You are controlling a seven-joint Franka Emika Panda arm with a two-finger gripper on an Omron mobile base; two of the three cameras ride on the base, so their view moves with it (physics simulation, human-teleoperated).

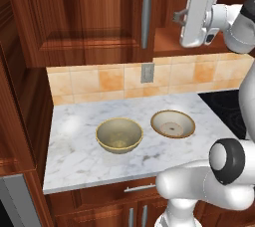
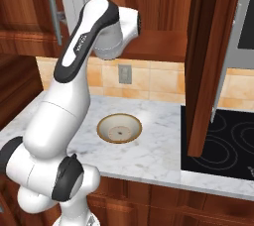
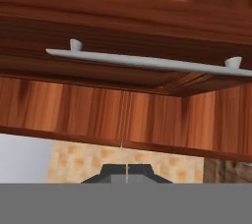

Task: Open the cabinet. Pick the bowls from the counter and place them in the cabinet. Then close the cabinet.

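Left base view: the white arm reaches up to the wall cabinet [image 1: 84, 17], its gripper [image 1: 178, 17] raised level with the left door's long silver handle [image 1: 146, 14] and just to the right of it, not touching. That left door is shut. In the right base view the right door [image 2: 211, 56] stands swung out toward the camera over the edge of the black stovetop [image 2: 223, 145], and the open compartment behind the arm shows a bare wooden shelf [image 2: 158, 46]. The hand view looks along the gripper at the handle, which runs across the frame as a pale bar on two posts against the wood; the two dark fingertips [image 3: 115, 175] at the bottom edge are pressed together with nothing between them. Both bowls rest on the marble surface [image 1: 69, 156] below the cabinet: the deep olive-tan bowl [image 1: 119, 135] to the left, the shallow speckled bowl [image 1: 173, 123] just beside it on the right, the two apart and each upright. A grey wall outlet [image 1: 147, 72] sits in the tan tile backsplash [image 1: 89, 81] behind them. Lower cabinets with short handles [image 1: 139, 188] run beneath the surface.
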